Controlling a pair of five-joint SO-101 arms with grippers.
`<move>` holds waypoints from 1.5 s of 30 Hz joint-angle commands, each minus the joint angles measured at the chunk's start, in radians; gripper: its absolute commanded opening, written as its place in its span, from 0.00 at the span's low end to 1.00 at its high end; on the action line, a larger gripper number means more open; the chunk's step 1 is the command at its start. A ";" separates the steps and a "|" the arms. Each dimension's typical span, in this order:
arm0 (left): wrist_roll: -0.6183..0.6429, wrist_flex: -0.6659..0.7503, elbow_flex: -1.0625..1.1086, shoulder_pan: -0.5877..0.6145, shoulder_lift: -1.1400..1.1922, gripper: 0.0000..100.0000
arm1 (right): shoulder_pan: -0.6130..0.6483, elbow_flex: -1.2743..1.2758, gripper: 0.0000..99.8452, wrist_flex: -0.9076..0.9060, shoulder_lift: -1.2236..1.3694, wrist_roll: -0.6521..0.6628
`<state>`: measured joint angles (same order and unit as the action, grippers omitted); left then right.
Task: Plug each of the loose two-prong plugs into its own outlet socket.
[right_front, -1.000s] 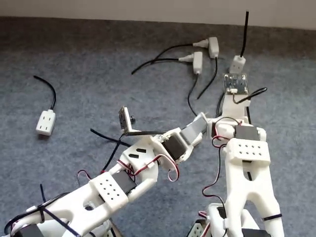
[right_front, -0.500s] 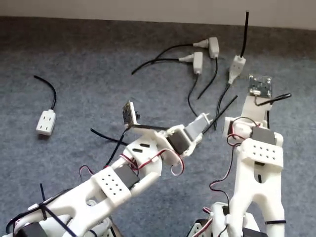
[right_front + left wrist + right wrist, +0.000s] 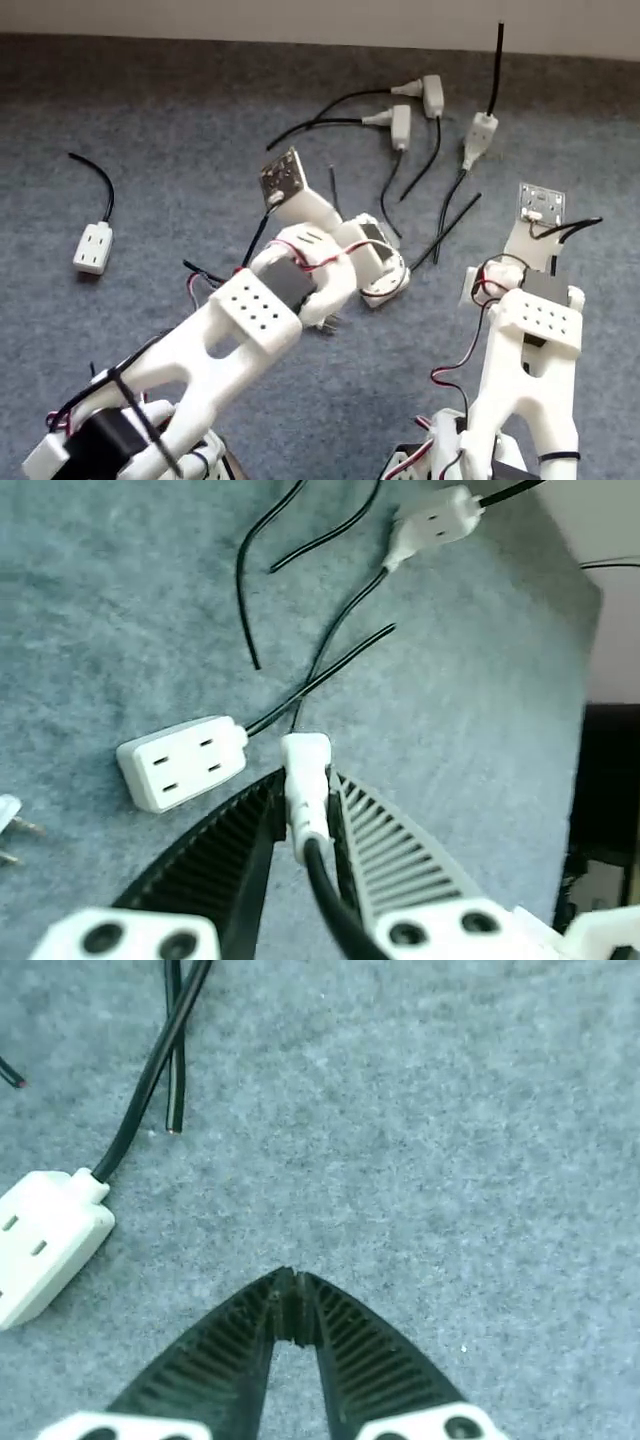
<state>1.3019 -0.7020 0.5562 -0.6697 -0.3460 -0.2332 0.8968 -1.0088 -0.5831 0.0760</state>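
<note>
Swung across since the earlier frame, my left fingers (image 3: 235, 835) were clamped tight on a two-prong plug (image 3: 303, 770), just beside an outlet socket (image 3: 182, 762) near mid-table, presumably to line it up. My right fingers (image 3: 240, 1345), closed on nothing, had backed away to give room.

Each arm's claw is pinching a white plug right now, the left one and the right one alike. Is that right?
Not quite. The left gripper does pinch a white plug, but the right gripper is shut on nothing. The right wrist view shows this.
</note>
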 commanded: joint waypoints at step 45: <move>0.137 -0.310 -0.352 -0.025 0.407 0.01 | -0.008 0.016 0.01 0.022 -0.031 0.000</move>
<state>1.4323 -1.0303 0.2386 -0.6820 0.0652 -0.2317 0.9168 -0.9996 -0.5831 0.0760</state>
